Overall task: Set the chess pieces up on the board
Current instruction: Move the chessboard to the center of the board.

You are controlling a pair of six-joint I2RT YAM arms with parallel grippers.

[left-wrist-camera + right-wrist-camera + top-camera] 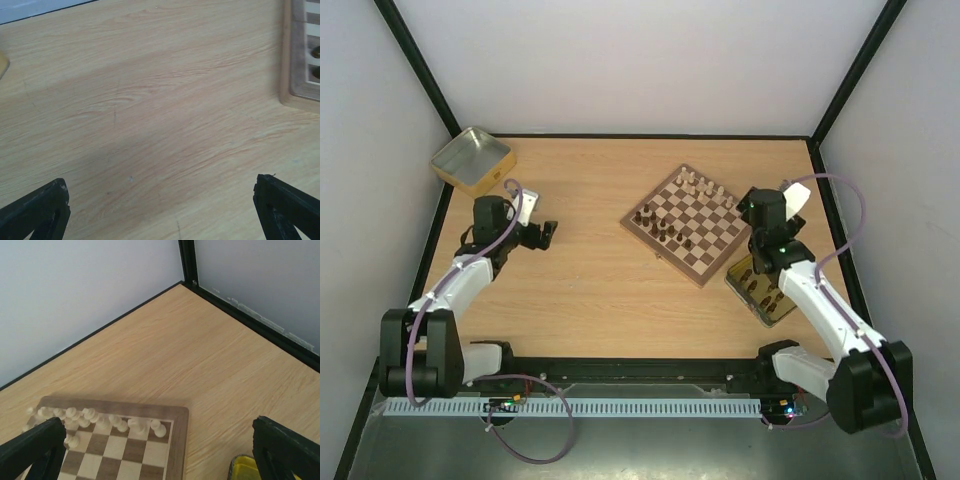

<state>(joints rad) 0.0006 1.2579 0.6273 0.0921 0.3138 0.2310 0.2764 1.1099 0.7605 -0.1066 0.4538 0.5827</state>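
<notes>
Top external | board (688, 222) found skewed toward the table (590, 290) right edge, chess pieces (660, 228) partly ranked | right gripper (157, 440), jaws apart, empty, just beside its right corner: judged nearer | left gripper (542, 236) spread, well apart leftward

Board (705, 240): square, dark-brown and tan checks, plain wood border, flat on table right of centre, turned corner-on. Pale pieces (706, 188): crowded row along board's far-right edge. Dark pieces (658, 226): loose cluster near board's left corner.
</notes>
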